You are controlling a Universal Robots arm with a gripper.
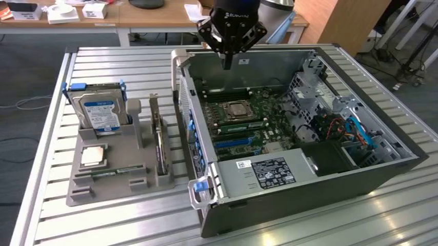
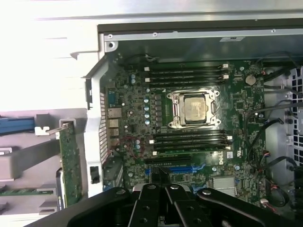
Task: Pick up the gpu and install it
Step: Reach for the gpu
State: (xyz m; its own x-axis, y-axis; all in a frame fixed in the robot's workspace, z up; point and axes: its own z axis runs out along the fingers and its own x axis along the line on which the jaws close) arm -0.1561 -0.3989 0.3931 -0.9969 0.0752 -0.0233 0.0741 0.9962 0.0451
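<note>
Fingers (image 1: 228, 60) are pressing together, empty, hovering over the computer case (image 1: 274, 64). The gpu (image 1: 159, 141) is standing on edge at their 7 o'clock in the exterior view, long axis running 12-to-6.

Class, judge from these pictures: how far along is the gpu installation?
Done: nothing yet; the gpu stands on edge in the gray holder beside the computer case. In hand: the gripper, shut and empty, hangs over the open case. Left: pick-up and installation; the motherboard's blue slot is unoccupied.
</note>
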